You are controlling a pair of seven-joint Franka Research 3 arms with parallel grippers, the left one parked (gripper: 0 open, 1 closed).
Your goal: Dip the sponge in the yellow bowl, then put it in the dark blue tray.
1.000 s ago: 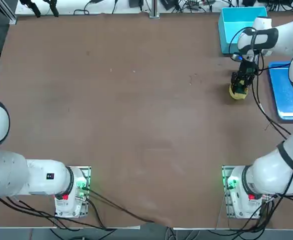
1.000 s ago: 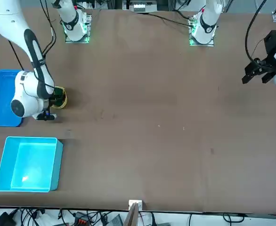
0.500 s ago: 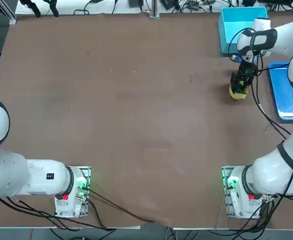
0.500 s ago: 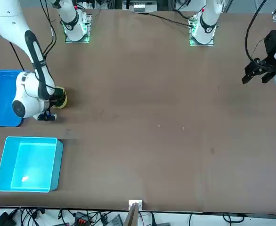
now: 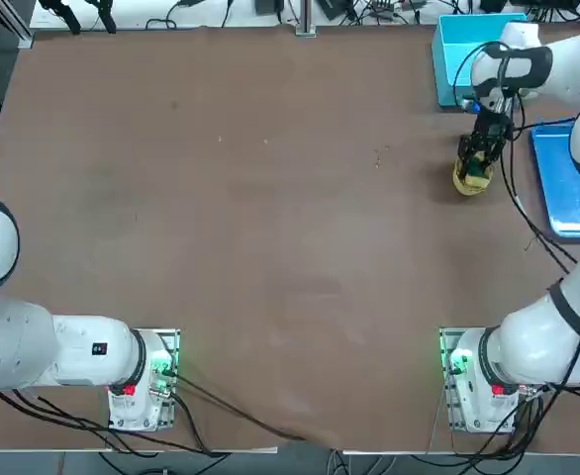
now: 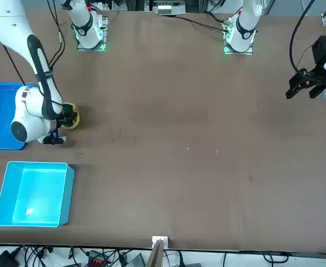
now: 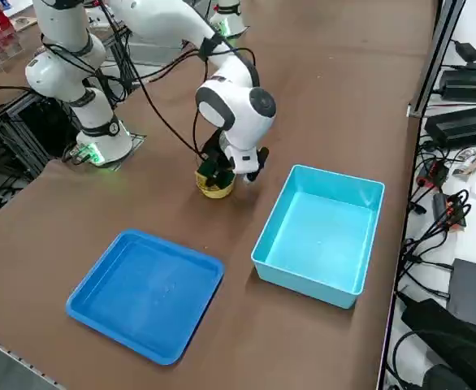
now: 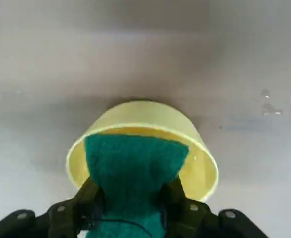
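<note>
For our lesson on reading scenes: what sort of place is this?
Probably a robotics lab: two arms bolted to a brown table, cables along its edges, and test props, a yellow bowl, a dark blue tray and a cyan box.

The sponge (image 8: 135, 173) looks coarse and fibrous, the yellow bowl (image 8: 205, 168) smooth plastic, the table (image 5: 270, 198) matt brown.

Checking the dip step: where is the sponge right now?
In the right wrist view the sponge is pinched in the right pincer, its end inside the yellow bowl.
</note>
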